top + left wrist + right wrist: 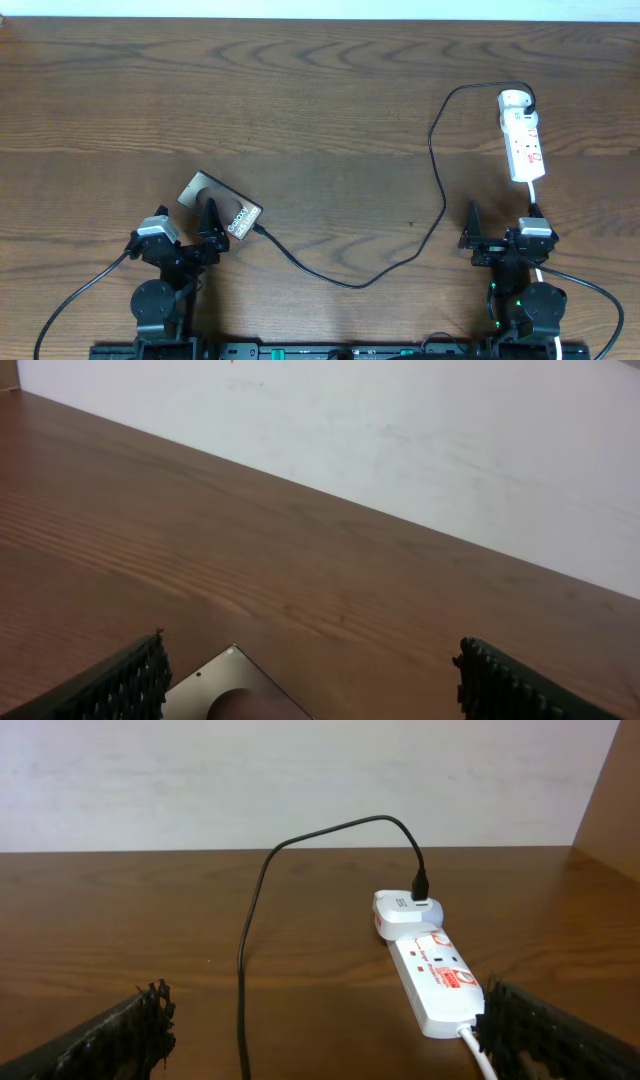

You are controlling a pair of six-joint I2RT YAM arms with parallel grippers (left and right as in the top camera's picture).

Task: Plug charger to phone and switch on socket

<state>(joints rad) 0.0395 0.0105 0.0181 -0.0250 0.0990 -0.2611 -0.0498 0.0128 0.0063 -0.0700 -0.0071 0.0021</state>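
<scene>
Our left gripper (310, 653), fingers spread wide, hovers at the phone (220, 207). The charger (440, 190) meets the phone's right end, though we cannot tell whether it is fully seated. Well right of the phone, our right gripper (322, 1010) is also spread, facing the socket (524, 140) farther back. We should press one fingertip squarely on the switch without shoving the strip. We count one phone, one charger, one socket and two grippers.
</scene>
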